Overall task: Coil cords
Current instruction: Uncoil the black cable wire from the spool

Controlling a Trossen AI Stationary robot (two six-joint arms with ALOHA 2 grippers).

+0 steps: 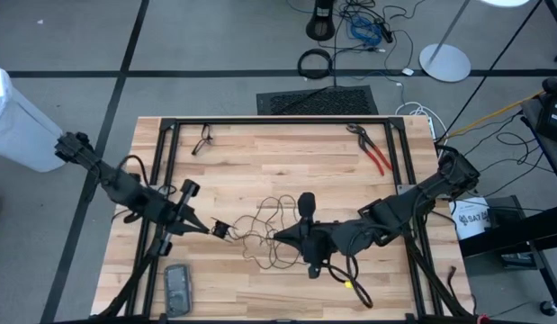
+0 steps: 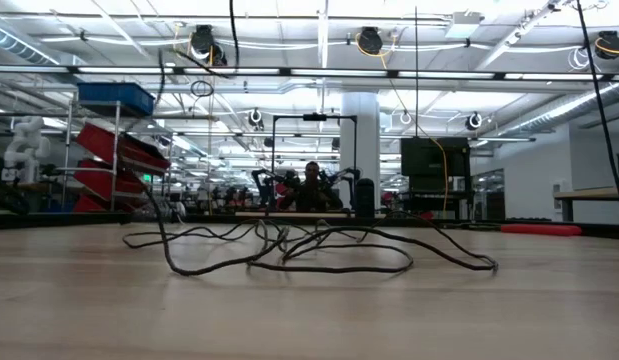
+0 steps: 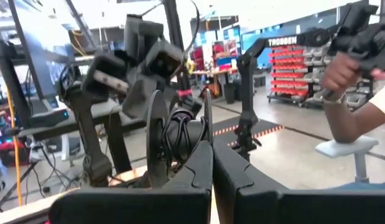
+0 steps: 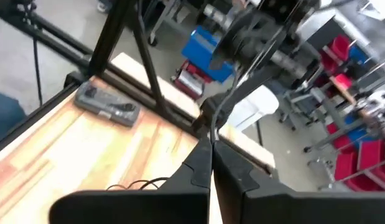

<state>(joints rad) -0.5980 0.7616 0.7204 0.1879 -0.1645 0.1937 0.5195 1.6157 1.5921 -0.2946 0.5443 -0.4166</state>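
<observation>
cord point(image 1: 260, 225) looks thin, limp, light and tangle-prone; left gripper point(image 1: 209, 229) and right gripper point(image 1: 280, 236) pinch it shut either side of the tangle; regrip near pale end

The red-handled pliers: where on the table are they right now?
In the high view the red-handled pliers lie on the wooden table near its far right corner, apart from the thin black cord tangled mid-table.

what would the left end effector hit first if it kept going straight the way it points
Probably the right end effector. In the high view the left end effector, shut, points across the table toward it, with the loose cord lying between them. Heights are unclear, so it could pass above.
</observation>
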